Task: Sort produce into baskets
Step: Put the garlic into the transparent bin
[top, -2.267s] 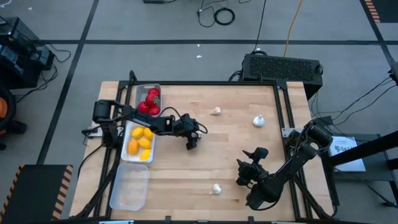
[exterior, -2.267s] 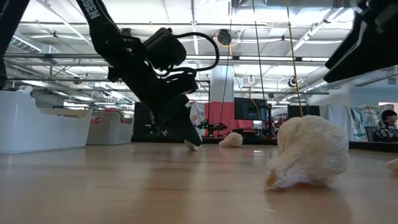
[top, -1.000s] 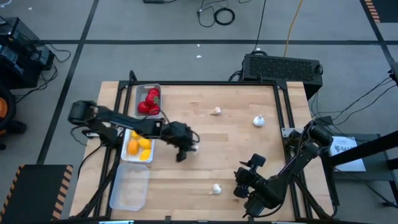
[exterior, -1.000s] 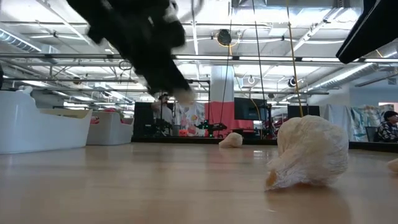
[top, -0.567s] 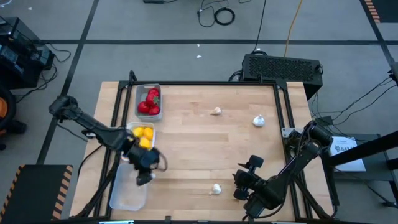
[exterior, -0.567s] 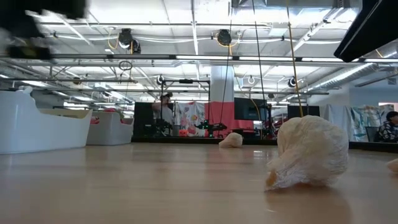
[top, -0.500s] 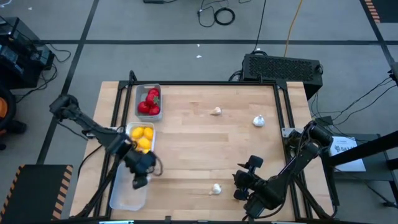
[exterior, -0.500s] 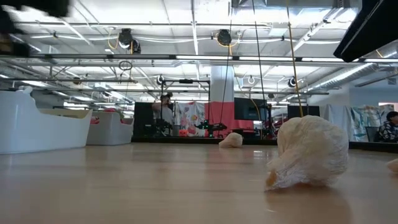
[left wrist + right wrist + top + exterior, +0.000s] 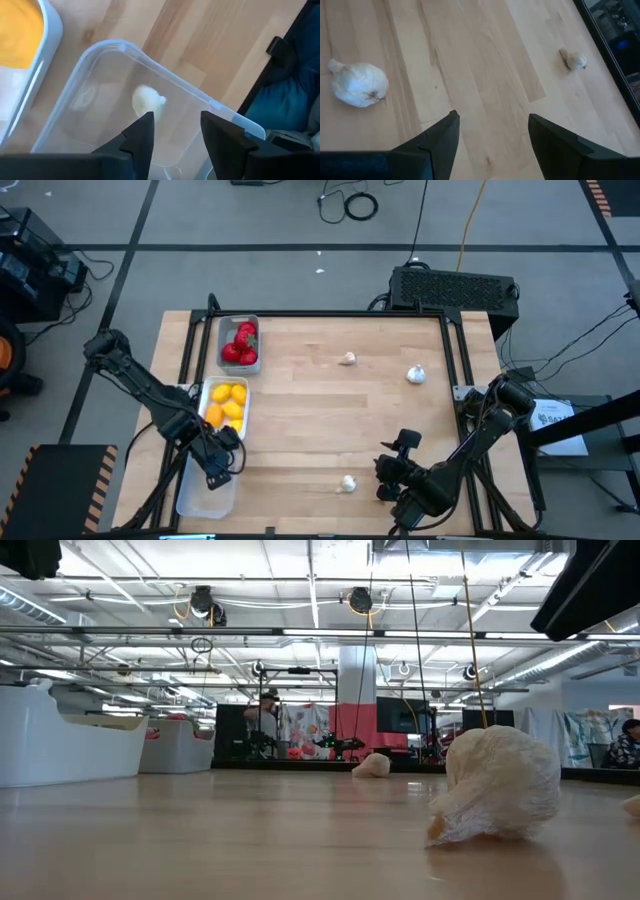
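My left gripper [image 9: 215,472] hangs open over the near-left translucent tray [image 9: 196,498]. In the left wrist view its fingers [image 9: 175,117] stand apart above a whitish garlic bulb [image 9: 147,99] that lies on the tray's floor [image 9: 95,100]. My right gripper [image 9: 392,465] is open and empty above the table's near right part, beside a garlic bulb [image 9: 348,483] that rests on the wood [image 9: 359,84]. Two more bulbs [image 9: 346,359] [image 9: 416,374] lie at the far side. Red pieces fill the far tray [image 9: 240,343], yellow ones the middle tray [image 9: 226,405].
In the low view the near bulb [image 9: 496,786] stands large at the right and a far bulb [image 9: 372,765] lies behind it; two trays [image 9: 70,748] show at the left. A black frame [image 9: 455,370] rims the table. Bare wood lies between the trays and the bulbs.
My left gripper has swung from the table's middle toward the near left corner, over the near-left tray, and risen. The whitish bulb that showed at its fingertips now lies in that tray, apart from the fingers.
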`<state>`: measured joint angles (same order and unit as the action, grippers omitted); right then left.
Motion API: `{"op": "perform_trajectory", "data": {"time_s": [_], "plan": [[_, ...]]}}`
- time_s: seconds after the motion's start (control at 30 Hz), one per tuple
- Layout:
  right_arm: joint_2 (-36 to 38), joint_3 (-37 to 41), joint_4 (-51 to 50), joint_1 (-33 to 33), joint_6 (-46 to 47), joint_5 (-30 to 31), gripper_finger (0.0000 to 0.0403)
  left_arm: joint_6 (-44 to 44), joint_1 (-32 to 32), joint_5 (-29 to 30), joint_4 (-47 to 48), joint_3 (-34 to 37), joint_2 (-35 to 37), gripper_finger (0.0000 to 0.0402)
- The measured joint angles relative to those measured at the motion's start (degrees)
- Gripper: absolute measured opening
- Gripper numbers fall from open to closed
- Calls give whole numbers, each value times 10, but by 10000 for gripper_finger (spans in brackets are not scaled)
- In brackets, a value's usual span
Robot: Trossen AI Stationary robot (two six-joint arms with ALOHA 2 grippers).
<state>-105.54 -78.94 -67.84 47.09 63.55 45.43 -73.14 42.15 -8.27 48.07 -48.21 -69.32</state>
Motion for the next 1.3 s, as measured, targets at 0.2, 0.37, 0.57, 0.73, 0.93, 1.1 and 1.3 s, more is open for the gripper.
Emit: {"op": "perform_trajectory", "data": {"time_s": [0.2,0.37,0.57,0.73,0.93,1.1,1.3], "plan": [[0,0,0,0,-3,0,226,-29,-13,-54,-31,0,0,184],[0,0,0,0,-7,2,226,6,-40,-80,-178,0,0,184],[0,0,2,0,-13,26,226,171,-77,-1,-395,0,-3,184],[0,0,5,0,-13,22,226,329,-91,49,-551,0,-56,184],[0,0,10,0,5,22,226,440,-100,19,-727,-52,-197,184],[0,0,18,6,49,-12,226,524,-99,14,-674,-191,-326,184],[0,1,36,32,101,-26,226,598,-99,18,-574,-380,-475,184]]}}
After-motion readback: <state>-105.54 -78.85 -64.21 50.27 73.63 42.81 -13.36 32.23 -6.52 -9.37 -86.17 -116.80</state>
